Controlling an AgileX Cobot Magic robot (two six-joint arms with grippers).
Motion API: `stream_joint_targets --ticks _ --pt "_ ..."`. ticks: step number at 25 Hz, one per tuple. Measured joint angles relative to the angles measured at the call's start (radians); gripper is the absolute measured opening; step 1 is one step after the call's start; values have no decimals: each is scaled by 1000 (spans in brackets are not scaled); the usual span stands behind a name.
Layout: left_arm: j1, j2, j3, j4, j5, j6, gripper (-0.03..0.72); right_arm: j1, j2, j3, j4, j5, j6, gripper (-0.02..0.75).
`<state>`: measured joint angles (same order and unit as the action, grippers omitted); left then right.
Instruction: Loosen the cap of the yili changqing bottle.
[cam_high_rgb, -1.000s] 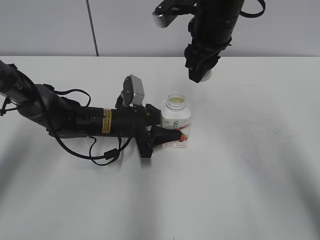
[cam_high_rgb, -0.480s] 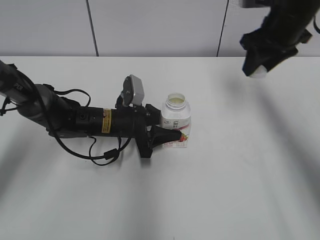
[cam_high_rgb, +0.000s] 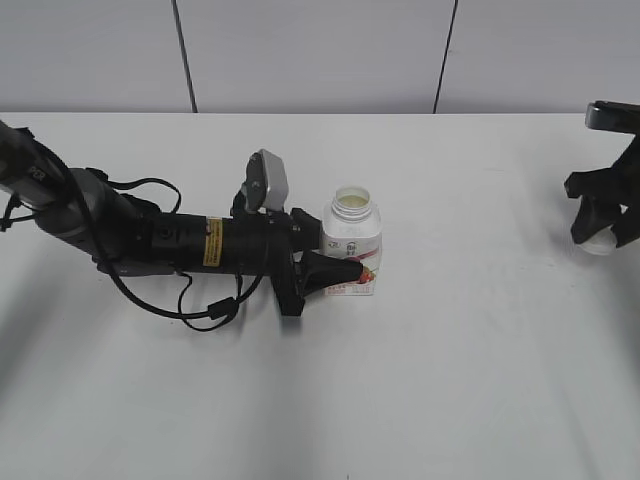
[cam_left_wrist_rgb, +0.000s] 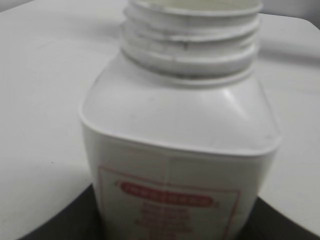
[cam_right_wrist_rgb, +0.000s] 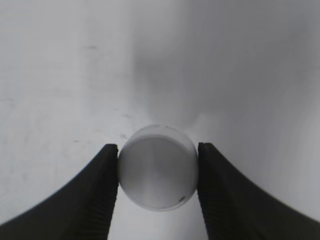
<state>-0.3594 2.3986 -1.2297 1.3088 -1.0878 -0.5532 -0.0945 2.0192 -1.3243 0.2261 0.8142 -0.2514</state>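
The yili changqing bottle (cam_high_rgb: 353, 243) stands upright mid-table, white with a red-pink label, its neck open and uncapped. My left gripper (cam_high_rgb: 335, 262) lies low along the table and is shut on the bottle's body. The left wrist view shows the bottle (cam_left_wrist_rgb: 180, 135) close up with bare neck threads. My right gripper (cam_high_rgb: 600, 232) is at the far right, low over the table, shut on the cap (cam_high_rgb: 597, 240). In the right wrist view the round white cap (cam_right_wrist_rgb: 157, 167) sits squeezed between both fingers of the right gripper (cam_right_wrist_rgb: 158, 172).
The white table (cam_high_rgb: 470, 370) stretches around the bottle. The left arm's black body and cables (cam_high_rgb: 160, 245) lie across the left half of the table. A grey wall (cam_high_rgb: 320, 50) runs behind the far edge.
My right gripper has carried the cap from above the bottle out to the far right and down toward the table. The left gripper and the bottle have not moved.
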Motion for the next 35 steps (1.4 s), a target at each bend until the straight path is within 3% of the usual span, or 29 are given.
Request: stream_joint_targets --ticks 10,16,22,24,29,35 --pt "0 0 0 0 -1 0 358 -6 44 43 -4 -96 1 386" --pt "0 0 0 0 -1 0 358 -6 44 43 -4 -104 1 545" --pt "0 0 0 0 -1 0 360 -7 44 36 9 -96 1 574" --pt "0 0 0 3 -6 0 389 -7 44 19 10 -82 1 575" --pt "0 0 0 35 -47 0 568 -7 44 -28 11 -54 1 575" --pt "1 -15 0 48 -48 0 600 -7 42 -31 14 -45 1 575"
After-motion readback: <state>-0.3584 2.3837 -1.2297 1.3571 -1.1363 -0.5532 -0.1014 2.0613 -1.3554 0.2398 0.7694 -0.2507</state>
